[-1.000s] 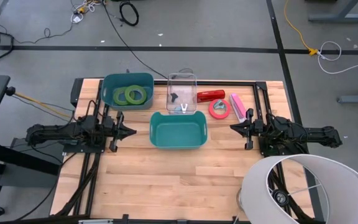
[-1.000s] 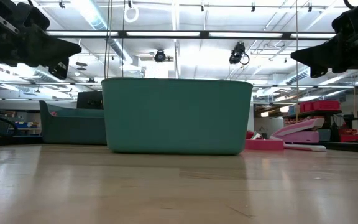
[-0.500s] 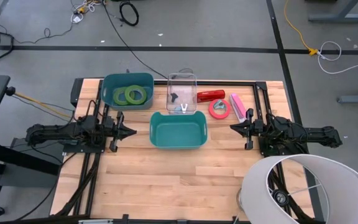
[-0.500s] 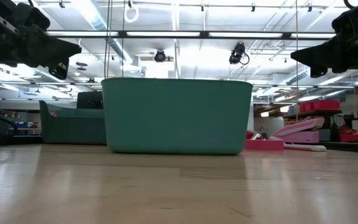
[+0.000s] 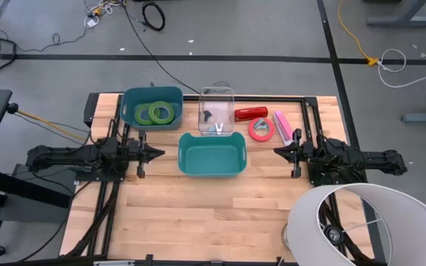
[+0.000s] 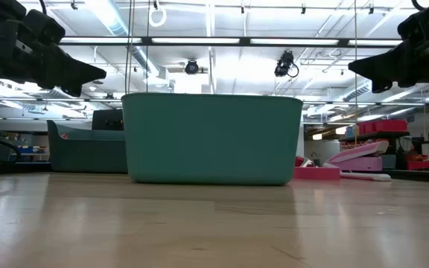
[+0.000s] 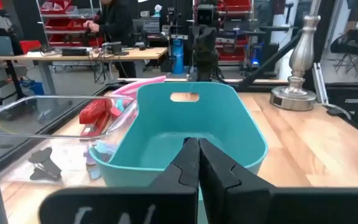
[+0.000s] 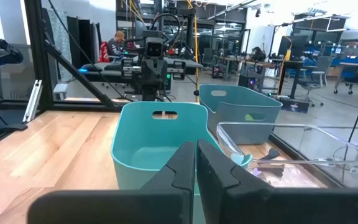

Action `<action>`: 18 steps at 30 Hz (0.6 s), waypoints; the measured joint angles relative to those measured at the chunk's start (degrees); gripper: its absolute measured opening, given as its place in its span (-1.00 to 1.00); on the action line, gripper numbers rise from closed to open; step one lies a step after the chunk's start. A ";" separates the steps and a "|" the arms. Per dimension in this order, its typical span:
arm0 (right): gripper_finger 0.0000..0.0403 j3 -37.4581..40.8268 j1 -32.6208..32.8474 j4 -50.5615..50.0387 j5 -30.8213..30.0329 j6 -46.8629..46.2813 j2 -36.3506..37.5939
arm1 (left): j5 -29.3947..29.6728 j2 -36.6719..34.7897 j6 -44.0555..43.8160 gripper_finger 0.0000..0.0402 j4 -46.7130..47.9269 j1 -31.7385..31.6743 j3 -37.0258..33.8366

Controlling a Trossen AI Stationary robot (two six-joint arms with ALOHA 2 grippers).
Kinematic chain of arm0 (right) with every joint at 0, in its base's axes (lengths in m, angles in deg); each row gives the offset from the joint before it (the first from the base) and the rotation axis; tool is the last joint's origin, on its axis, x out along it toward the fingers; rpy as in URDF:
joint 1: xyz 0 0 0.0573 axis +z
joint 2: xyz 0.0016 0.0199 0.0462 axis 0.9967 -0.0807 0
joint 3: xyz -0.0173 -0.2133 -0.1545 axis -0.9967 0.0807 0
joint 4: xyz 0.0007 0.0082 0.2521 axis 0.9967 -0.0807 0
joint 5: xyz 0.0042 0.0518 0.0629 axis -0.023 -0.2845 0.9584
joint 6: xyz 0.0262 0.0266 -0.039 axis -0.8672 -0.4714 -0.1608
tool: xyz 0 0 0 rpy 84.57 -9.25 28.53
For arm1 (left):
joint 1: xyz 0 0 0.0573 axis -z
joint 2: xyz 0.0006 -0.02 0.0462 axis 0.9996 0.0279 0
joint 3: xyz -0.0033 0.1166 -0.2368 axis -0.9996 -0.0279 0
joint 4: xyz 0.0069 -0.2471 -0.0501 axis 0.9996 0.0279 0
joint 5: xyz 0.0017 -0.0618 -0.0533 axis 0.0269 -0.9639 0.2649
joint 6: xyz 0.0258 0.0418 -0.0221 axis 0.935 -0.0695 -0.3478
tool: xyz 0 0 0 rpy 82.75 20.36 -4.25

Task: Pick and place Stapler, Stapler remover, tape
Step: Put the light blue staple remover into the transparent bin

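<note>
Both grippers are basically parked on either side of the teal tub (image 5: 211, 154) in the middle of the table (image 5: 198, 214). Left gripper (image 5: 159, 154) sits just off the tub's left wall, right gripper (image 5: 278, 152) a bit further off its right wall, both aimed at the tub. In each wrist view the two fingers are pressed tip to tip with nothing between them, so both are closed and empty, touching nothing.

The tub looks empty inside from what the wrist views show.

Behind the tub sits a clear bin (image 5: 217, 111) with a couple of small dark and light items in it; can't tell what they are. Left of that bin, behind and left of the tub, is a darker bin (image 5: 152, 97) holding the two green tapes (image 5: 156, 113).

The pinkish-red tape (image 5: 261, 129) lies flat on the wood behind and right of the tub, between a red stapler (image 5: 250, 113) and a pink stapler (image 5: 282, 126).

A lamp shade (image 5: 361, 225) fills the near right corner, well away from the tub.
</note>
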 joint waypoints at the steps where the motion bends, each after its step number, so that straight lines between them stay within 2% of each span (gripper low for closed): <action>1: -0.91 0.02 0.00 -0.02 -0.02 0.00 0.00 | -0.06 0.00 -0.07 -0.99 -0.01 0.00 0.00; 18: -0.91 0.00 -0.01 -0.02 -0.02 0.00 0.00 | -0.10 0.00 0.14 -0.99 -0.41 0.00 0.15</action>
